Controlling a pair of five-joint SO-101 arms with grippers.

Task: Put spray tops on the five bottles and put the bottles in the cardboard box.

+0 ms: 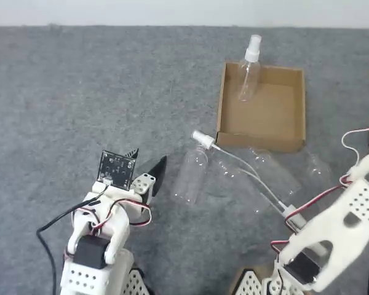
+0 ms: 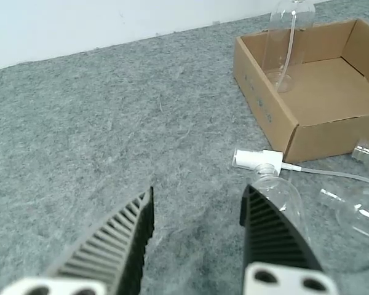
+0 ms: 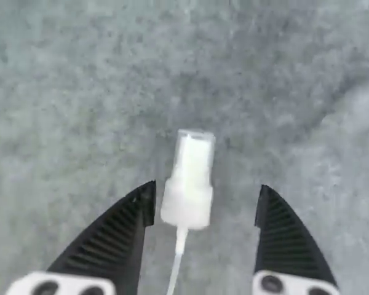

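Right wrist view: spread fingers (image 3: 120,236) straddle spray top (image 3: 188,187).

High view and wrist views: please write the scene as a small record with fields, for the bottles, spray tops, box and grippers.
cardboard box: on the grey carpet, open side up
bottle in box: one, spray top on, leaning on the far wall
bottles on carpet: lying before the box, without tops; number unclear
loose spray top: on the carpet by the box's near corner
left gripper: open, empty, raised over the carpet
right gripper: open; second spray top lies between the jaws, not gripped
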